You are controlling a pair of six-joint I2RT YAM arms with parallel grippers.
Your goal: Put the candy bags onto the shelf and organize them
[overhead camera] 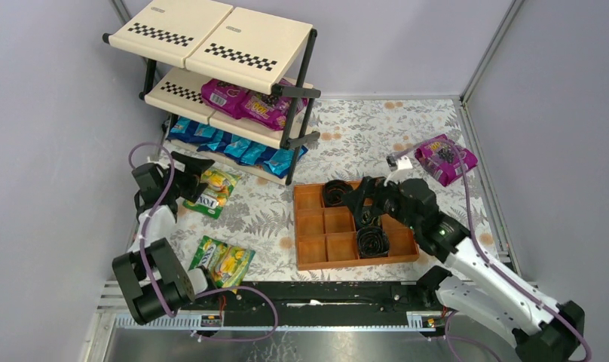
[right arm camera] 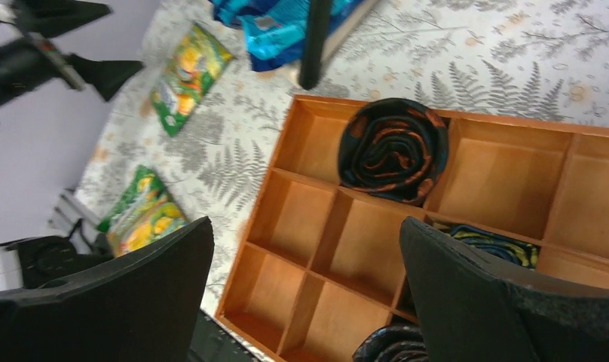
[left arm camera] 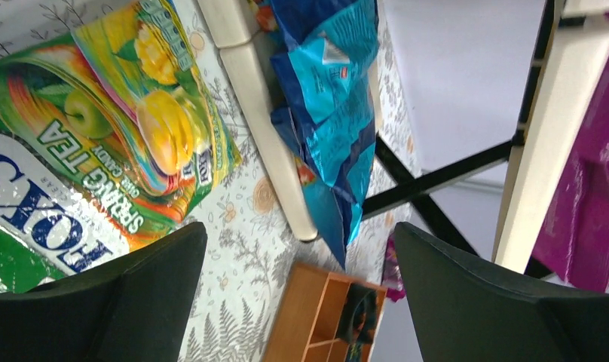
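The shelf (overhead camera: 245, 47) stands at the back left. Magenta bags (overhead camera: 249, 102) lie on its middle tier and several blue bags (overhead camera: 237, 147) on its bottom tier (left arm camera: 267, 136). A green-yellow bag (overhead camera: 213, 191) lies on the table beside my left gripper (overhead camera: 200, 172), which is open and empty; the bag also shows in the left wrist view (left arm camera: 98, 151). A second green-yellow bag (overhead camera: 223, 261) lies nearer the front. A magenta bag (overhead camera: 445, 159) lies at the far right. My right gripper (overhead camera: 356, 200) is open and empty above the tray.
An orange-brown compartment tray (overhead camera: 322, 240) holds dark coiled rolls (overhead camera: 336, 192), seen also in the right wrist view (right arm camera: 393, 148). Grey walls close in the left, back and right. A black rail (overhead camera: 316, 292) runs along the front edge.
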